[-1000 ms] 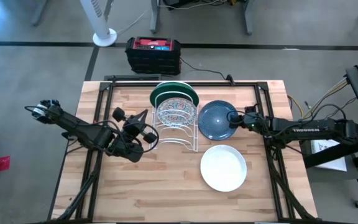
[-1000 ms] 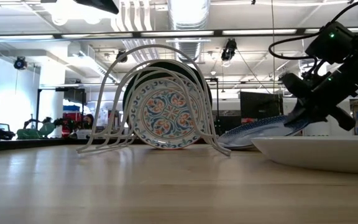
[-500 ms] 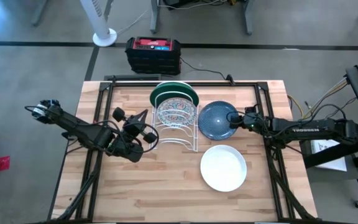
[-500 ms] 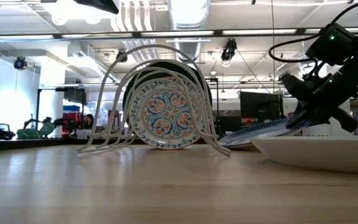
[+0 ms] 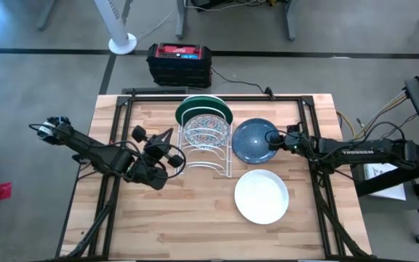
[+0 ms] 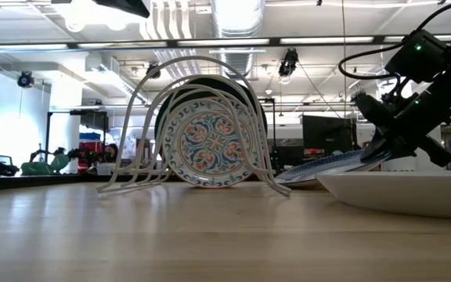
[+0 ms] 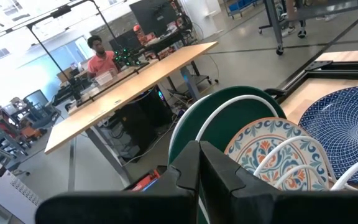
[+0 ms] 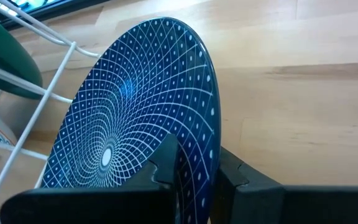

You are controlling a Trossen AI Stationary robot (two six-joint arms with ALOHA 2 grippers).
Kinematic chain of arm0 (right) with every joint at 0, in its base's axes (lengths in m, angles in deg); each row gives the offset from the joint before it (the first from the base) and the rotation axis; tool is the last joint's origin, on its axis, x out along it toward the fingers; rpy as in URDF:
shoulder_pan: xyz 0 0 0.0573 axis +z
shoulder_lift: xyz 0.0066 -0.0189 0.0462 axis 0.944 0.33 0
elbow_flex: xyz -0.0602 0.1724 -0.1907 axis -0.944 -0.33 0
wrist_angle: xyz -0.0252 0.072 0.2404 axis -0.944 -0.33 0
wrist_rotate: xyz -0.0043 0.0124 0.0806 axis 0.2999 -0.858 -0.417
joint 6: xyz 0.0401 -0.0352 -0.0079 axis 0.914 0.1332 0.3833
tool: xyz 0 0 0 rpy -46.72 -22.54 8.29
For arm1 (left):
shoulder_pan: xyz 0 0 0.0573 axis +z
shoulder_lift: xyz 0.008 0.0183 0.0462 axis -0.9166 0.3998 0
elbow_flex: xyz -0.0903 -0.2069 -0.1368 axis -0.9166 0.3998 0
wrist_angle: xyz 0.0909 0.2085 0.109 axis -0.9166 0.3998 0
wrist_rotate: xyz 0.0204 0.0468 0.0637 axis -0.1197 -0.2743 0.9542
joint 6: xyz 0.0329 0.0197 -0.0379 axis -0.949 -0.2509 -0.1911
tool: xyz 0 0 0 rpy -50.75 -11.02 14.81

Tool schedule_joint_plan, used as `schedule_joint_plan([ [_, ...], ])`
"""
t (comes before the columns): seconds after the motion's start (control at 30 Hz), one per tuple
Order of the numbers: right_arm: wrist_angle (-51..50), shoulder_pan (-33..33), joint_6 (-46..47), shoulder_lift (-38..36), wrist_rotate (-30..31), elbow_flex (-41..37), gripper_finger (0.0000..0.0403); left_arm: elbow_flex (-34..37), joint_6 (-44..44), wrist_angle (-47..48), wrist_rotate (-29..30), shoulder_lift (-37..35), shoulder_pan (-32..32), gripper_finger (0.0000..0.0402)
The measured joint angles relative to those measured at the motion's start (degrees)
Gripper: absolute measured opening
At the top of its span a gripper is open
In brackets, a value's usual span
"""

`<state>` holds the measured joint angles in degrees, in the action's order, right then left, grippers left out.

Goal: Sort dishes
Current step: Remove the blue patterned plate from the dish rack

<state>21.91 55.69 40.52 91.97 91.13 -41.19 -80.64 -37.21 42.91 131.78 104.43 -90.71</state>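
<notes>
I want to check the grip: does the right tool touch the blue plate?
Touching. In the right wrist view the right tool has one finger on each face of the blue plate at its rim.

Right arm (image 5: 358, 152) marking: "TROSSEN", white letters along the dark forearm link, at the table's right side.
Other markings: none legible on dishes, rack, left arm or the red-topped box beyond the table's far edge.

Overhead looking down, table-level sideways, both sharing wire rack (image 5: 206, 145)
</notes>
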Motion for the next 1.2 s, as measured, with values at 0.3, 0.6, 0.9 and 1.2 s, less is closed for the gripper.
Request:
schedule_joint_plan([
  [0.3,0.0,0.0,0.4,0.0,-0.4,0.0,0.0039,0.0,0.0,0.0,0.0,0.0,0.0,0.0000],
  [0.6,-2.5,0.0,-0.3,0.1,-0.5,-0.3,0.0089,0.0,0.4,0.0,0.0,0.0,0.0,0.0000],
  [0.9,-4.4,0.0,0.8,0.3,-0.7,-0.3,0.0107,0.0,0.4,0.0,0.0,0.0,0.0,0.0000],
  [1.2,-4.8,0.0,2.5,0.3,-1.1,-0.2,0.0107,0.0,0.5,0.0,0.0,0.0,0.0,0.0000],
])
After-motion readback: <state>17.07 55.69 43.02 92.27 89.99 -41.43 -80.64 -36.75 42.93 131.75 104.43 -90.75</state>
